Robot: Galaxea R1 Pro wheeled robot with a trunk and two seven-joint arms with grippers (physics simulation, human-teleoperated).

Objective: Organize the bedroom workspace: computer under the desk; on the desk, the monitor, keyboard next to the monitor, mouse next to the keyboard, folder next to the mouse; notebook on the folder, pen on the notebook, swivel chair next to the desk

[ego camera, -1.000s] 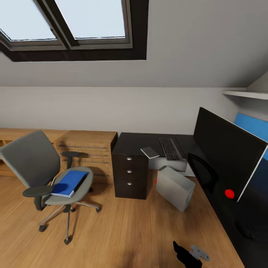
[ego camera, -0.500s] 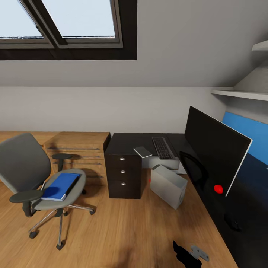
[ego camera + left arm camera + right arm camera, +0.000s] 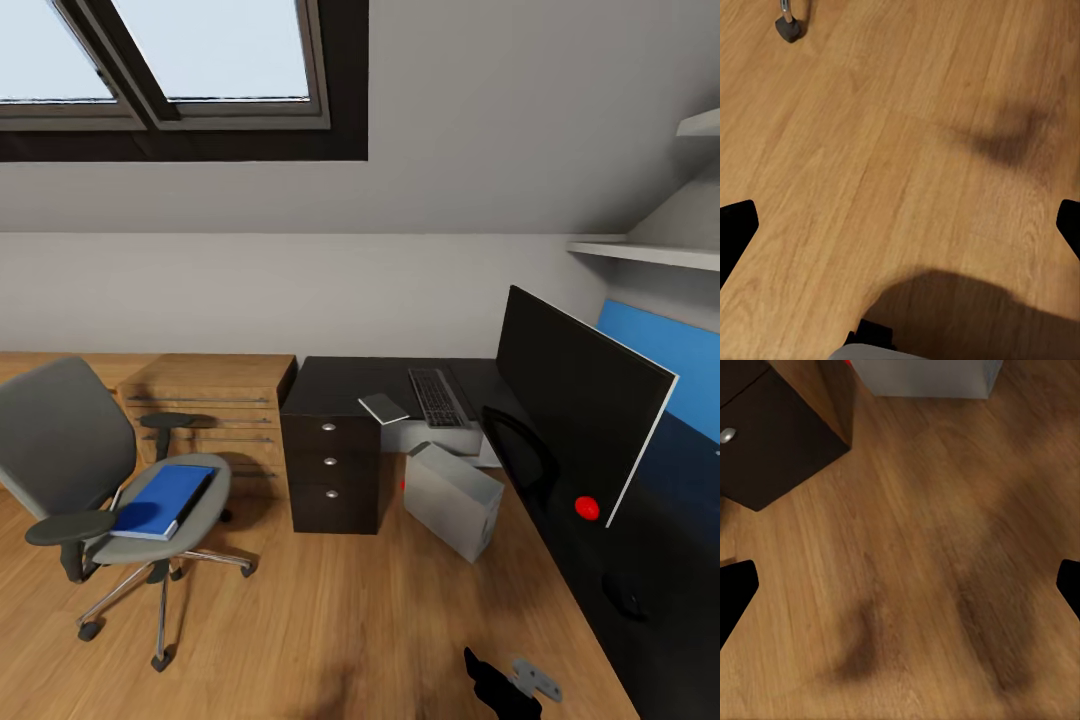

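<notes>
Folder [image 3: 162, 500] — one — on one swivel chair [image 3: 70, 460]

- The swivel chair [image 3: 95, 480] is standing on the floor [image 3: 330, 620] at the left, with the folder [image 3: 163, 499] lying on its seat.
- The counter [image 3: 345, 385] is running along the back wall and down the right side.
- The keyboard [image 3: 436, 397] is lying on the counter, the notebook [image 3: 384, 408] just left of it.
- The monitor [image 3: 575, 400] is standing on the right wing.
- The computer [image 3: 452, 500] is sitting on the floor, right of the drawer unit [image 3: 333, 470].
- The dresser [image 3: 205, 405] is standing behind the chair.
</notes>
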